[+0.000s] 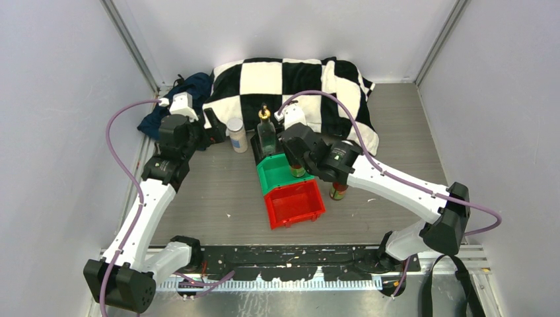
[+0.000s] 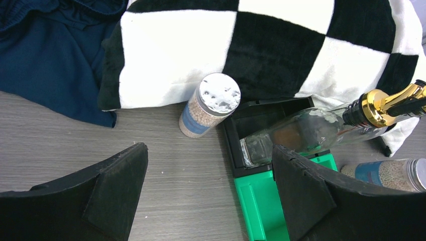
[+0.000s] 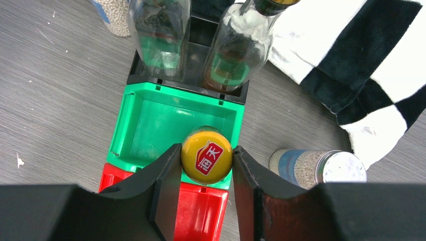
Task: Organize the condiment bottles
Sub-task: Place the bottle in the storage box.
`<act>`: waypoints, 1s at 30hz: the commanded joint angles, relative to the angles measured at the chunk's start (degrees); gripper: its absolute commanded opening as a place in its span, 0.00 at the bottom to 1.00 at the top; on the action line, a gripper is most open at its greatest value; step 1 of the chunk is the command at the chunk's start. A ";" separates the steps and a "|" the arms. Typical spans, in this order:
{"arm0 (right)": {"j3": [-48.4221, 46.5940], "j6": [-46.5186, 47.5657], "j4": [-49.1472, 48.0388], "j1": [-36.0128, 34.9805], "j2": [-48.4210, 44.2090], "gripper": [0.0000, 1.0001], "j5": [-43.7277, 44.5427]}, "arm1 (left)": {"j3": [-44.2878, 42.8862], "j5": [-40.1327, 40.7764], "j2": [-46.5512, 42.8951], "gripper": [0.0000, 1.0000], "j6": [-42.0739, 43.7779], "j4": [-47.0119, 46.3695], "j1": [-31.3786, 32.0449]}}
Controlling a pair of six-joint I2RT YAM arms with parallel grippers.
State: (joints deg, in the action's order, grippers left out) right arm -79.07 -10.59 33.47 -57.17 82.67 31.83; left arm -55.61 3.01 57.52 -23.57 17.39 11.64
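Observation:
My right gripper [image 3: 206, 165] is shut on the yellow cap of a small dark sauce bottle [image 3: 206, 157], whose body hangs down in the green bin [image 3: 150, 120]. Whether the bottle rests on the bin floor I cannot tell. Two tall clear glass bottles [image 3: 158, 30] [image 3: 236, 50] stand in the black bin [image 3: 193, 37] behind it. One silver-lidded shaker jar [image 2: 211, 103] stands upright left of the black bin, just ahead of my open left gripper [image 2: 208, 186]. A second shaker jar [image 3: 316, 168] stands on the table to the right. Another sauce bottle [image 1: 339, 191] stands right of the red bin [image 1: 295, 203].
The black, green and red bins sit in a row running from far to near. A black-and-white checkered blanket [image 1: 297, 79] lies heaped at the back, touching the black bin. A dark blue cloth [image 1: 188, 89] is bunched at the back left.

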 commanded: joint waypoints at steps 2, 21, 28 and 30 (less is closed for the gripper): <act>-0.68 1.27 -8.82 0.20 -0.82 0.01 1.19 | 0.07 0.84 -0.12 0.94 0.37 -2.84 0.24; 5.24 -0.73 -13.47 4.33 -1.52 0.01 -1.94 | 0.21 1.04 -0.04 0.94 0.63 -2.81 0.66; 7.26 -1.42 -14.85 5.29 -1.94 0.01 -2.91 | 0.25 1.06 0.06 0.94 0.63 -2.88 0.75; 7.66 -1.68 -15.08 5.31 -2.14 0.01 -2.92 | 0.16 1.04 0.14 0.94 0.72 -2.89 0.75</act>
State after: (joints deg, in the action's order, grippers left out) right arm -70.74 -11.51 25.74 -52.25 83.50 27.73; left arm -55.44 3.44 57.54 -23.55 17.39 12.03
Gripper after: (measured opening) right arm 0.446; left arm 0.939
